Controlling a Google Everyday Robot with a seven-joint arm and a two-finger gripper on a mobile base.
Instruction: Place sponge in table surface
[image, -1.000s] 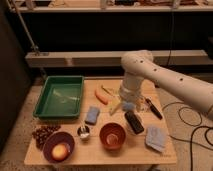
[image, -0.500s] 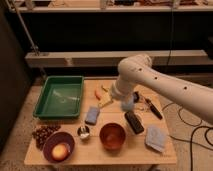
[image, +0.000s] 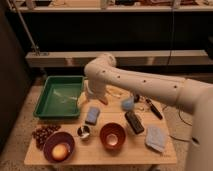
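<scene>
The gripper hung beside the green tray, just behind the blue sponge on the table. I couldn't tell its grip.

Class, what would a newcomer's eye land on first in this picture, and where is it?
The big white robot arm reaches in from the right over the wooden table, its gripper held well above the table beside the green tray at left. A pale blue sponge lies on the table right of the gripper, apart from it.
</scene>
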